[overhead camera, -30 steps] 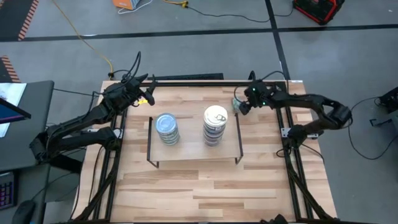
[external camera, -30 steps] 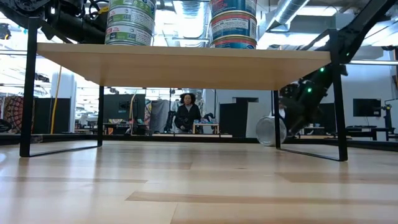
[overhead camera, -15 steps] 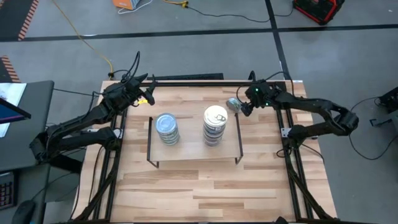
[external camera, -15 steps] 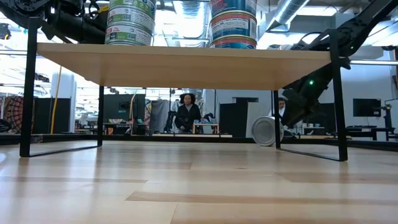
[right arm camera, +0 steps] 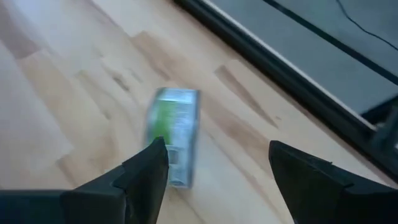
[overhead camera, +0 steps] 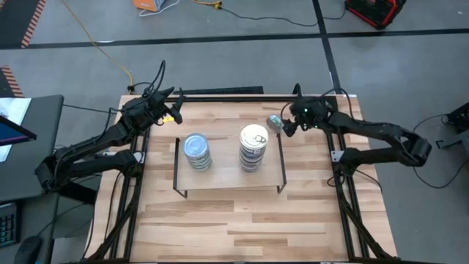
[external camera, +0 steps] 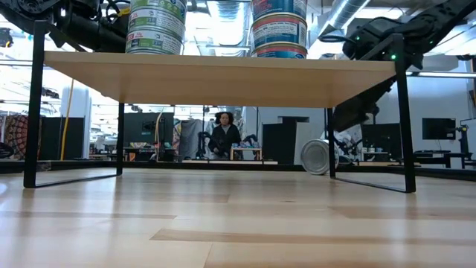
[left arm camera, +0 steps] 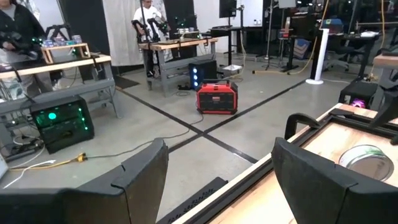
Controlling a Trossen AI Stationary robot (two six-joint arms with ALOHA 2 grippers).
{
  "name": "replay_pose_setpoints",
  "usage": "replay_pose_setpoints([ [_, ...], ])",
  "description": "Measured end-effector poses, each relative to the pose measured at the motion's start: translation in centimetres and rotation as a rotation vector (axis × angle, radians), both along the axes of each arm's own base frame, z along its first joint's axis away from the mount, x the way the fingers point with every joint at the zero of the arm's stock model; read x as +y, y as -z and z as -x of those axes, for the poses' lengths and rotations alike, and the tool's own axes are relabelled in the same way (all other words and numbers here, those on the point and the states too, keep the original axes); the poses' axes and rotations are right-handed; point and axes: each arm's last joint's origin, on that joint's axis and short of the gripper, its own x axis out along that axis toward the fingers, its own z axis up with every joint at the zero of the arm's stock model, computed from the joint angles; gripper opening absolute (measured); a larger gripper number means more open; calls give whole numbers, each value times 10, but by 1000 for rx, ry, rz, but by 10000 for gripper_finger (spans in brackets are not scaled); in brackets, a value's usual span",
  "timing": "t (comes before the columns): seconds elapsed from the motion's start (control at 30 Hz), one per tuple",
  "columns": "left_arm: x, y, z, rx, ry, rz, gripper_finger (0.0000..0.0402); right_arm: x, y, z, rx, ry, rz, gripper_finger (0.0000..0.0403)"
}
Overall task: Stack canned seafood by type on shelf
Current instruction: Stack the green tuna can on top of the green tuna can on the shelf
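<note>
Left gripper open, idle at table's far left edge. Shelf mid-table: blue-grey stack, silver stack. Loose tin on edge behind shelf; right gripper open just beside it. Person seated in room beyond.

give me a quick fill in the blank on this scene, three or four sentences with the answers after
1. The shelf carries ____ stacks of tins.
2. The loose tin on the table rests on its ____.
3. The stack with a shiny pull-tab lid stands nearer the ____ arm.
4. The right gripper has its fingers ____, beside the loose tin.

Missing words: two; edge; right; open
</note>
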Motion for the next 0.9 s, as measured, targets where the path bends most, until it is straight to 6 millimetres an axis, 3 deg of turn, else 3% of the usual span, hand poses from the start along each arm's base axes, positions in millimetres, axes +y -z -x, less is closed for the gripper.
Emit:
replay_pose_setpoints([
  [0.27,0,0,0,-4,0,3,272,-1,10,-22,-77,-78,-28,301],
  [0.9,0,1,0,8,0,2,272,-8,29,-27,6,-87,-57,301],
])
